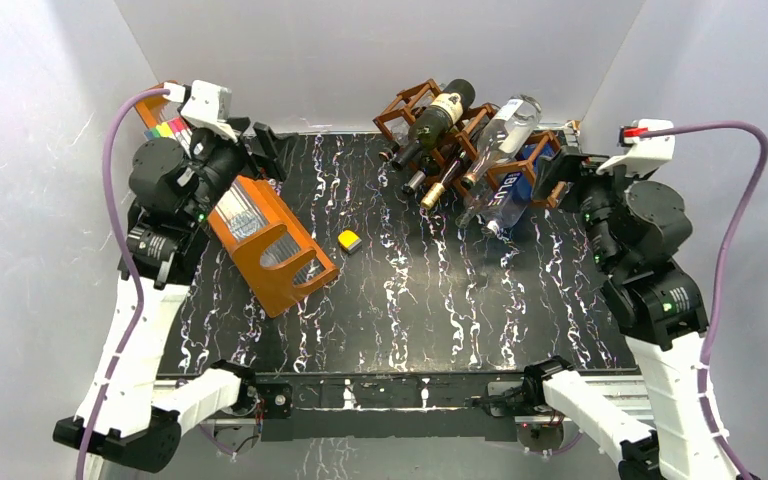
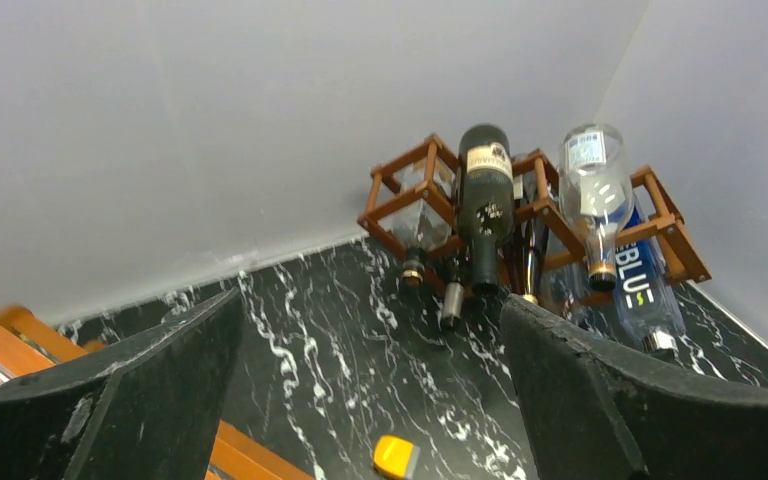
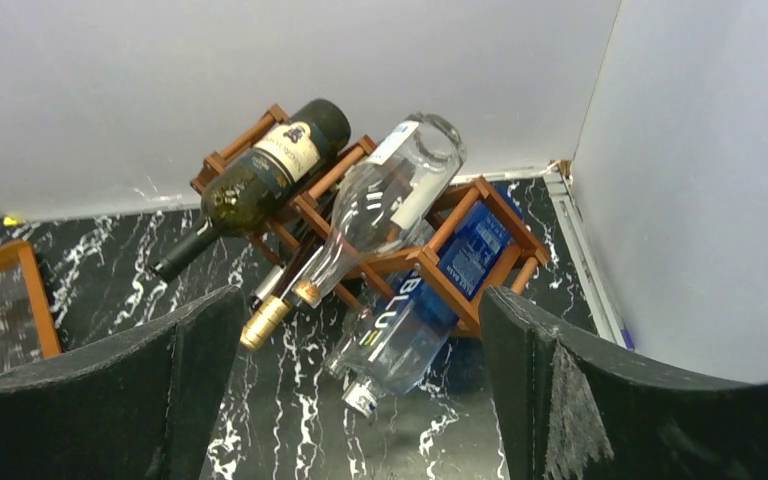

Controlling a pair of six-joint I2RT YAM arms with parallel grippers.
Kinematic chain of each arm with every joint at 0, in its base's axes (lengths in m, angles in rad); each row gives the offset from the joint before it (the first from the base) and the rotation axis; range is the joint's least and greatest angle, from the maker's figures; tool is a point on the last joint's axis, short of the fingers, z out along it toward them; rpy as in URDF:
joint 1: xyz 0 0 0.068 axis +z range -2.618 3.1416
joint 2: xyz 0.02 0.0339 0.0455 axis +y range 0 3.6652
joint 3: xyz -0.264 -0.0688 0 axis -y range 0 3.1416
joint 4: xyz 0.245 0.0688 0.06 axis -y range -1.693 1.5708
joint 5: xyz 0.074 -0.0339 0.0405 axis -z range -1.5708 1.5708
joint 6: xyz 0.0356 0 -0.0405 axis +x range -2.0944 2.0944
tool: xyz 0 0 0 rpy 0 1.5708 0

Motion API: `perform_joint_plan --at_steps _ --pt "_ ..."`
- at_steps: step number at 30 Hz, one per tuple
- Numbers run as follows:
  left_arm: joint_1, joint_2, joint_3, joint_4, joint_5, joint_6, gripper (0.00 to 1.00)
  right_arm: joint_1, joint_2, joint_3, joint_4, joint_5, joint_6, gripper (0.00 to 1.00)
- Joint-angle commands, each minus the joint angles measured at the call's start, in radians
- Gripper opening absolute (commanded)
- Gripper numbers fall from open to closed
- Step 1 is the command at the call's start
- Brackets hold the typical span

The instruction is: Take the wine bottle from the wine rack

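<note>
One rack, six bottles by my count.
One wooden wine rack (image 1: 475, 125) has two bottles on top, a dark green wine bottle (image 1: 438, 120) and a clear empty bottle (image 1: 508, 128). There seem to be four in its cells, necks crowded. One orange tray (image 1: 260, 240), one small yellow block (image 1: 349, 240), two robot arms (image 1: 175, 175) (image 1: 650, 215).

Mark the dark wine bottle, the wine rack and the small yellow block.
Dark wine bottle (image 1: 430, 125): top view, on its glass body below the label.
Wine rack (image 2: 400, 161): left wrist view, on the top bar of its left cell.
Yellow block (image 1: 349, 240): top view, on its top face.
</note>
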Motion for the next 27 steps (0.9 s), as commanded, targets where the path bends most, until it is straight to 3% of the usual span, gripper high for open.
perform_joint_plan --at_steps 1,15,27 --pt "0.021 0.035 0.038 -0.068 0.022 -0.096 0.98 0.033 0.020 -0.011 0.065 0.063 0.005 0.98" --pt "0.030 0.198 0.077 -0.170 0.169 -0.263 0.98 0.085 0.120 -0.054 0.062 0.223 0.043 0.98" --pt "-0.253 0.361 0.099 -0.195 0.130 -0.301 0.98 0.092 0.245 -0.102 0.014 0.087 0.088 0.98"
